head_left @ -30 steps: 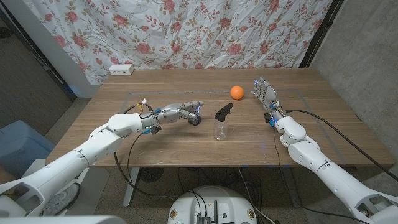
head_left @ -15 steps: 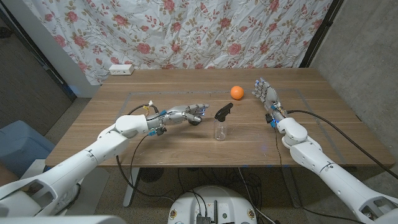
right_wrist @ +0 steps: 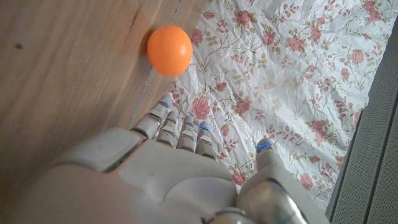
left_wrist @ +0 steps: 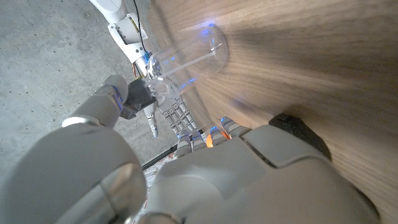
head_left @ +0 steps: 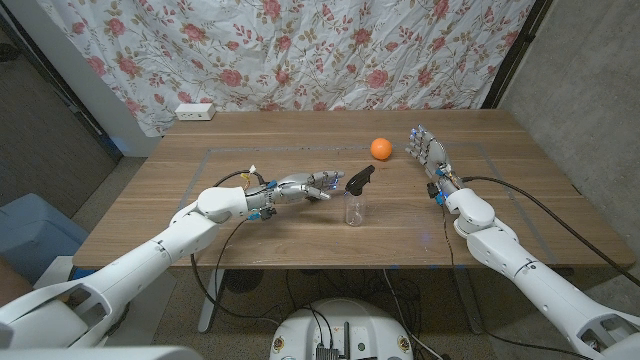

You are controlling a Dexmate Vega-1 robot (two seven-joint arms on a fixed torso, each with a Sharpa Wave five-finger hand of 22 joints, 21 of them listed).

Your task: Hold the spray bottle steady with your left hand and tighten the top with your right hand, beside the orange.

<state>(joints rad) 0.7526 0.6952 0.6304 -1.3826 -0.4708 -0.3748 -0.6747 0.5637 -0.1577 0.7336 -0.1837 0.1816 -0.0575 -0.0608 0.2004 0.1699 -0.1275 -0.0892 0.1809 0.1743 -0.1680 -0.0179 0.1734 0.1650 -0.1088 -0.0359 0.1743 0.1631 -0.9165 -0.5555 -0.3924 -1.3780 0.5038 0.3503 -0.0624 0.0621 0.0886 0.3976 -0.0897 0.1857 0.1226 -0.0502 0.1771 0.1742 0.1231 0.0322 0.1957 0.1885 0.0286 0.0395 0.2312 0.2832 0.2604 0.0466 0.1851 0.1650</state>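
Table (head_left: 250, 240) holds one spray bottle (head_left: 355, 198) standing upright at centre and one orange (head_left: 381, 148) behind it, apart; a white power strip (head_left: 195, 111) sits at the far edge. Your left hand (head_left: 318, 185), fingers spread and holding nothing, has moved closer to the bottle. Your right hand (head_left: 424, 147) stays open beside the orange.

Head view overhead; wrist views close, sharing table (head_left: 250, 230).

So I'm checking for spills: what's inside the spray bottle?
The spray bottle looks clear and empty: only a thin dip tube runs down inside it, with wood grain of the table showing through. Any few drops at the bottom are too small to tell.
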